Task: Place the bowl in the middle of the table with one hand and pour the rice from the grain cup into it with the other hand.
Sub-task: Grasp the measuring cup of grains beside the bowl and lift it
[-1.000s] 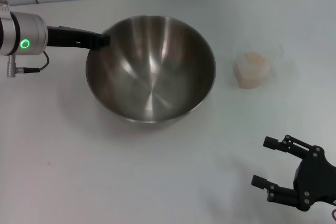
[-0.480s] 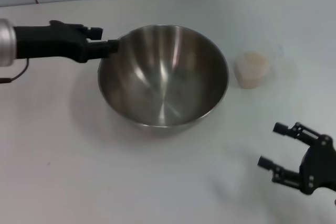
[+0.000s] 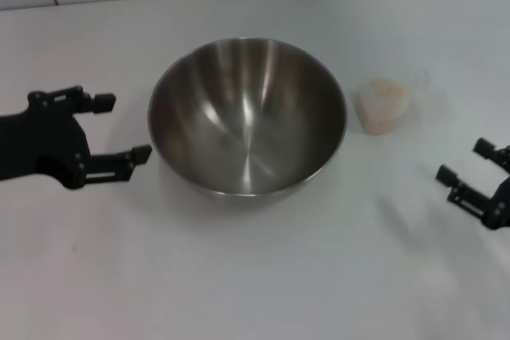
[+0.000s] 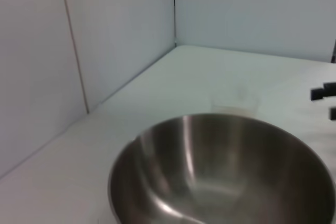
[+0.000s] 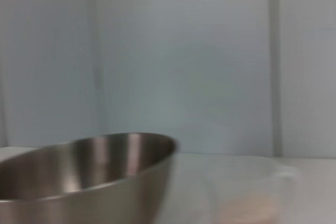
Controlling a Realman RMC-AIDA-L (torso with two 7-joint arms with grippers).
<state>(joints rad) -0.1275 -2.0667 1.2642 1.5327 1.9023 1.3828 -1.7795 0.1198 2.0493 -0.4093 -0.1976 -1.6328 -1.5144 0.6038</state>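
So the bowl (image 3: 248, 115) is a big round stainless-steel thing, brushed and shiny inside with streaky light reflections running down to the bottom, and nothing in it. It sits upright on the table (image 3: 239, 276), a plain matte white top, roughly in the middle. From the left wrist camera you get the bowl (image 4: 220, 177) up close, rim thin and smooth, curved wall gleaming.

Just to the right of the bowl, not touching it, is the grain cup (image 3: 385, 104), clear plastic and really hard to make out against the white. The rice (image 3: 384, 101) inside it shows as a pale beige clump. In the right wrist view the cup (image 5: 247, 192) is only a faint outline beside the bowl's steel wall (image 5: 89, 177).

The left gripper (image 3: 118, 127) sits just left of the bowl, black two-finger claw spread wide, holding nothing, clear of the rim. The right gripper (image 3: 472, 166) is out by the right edge, nearer than the cup, fingers apart and empty too.
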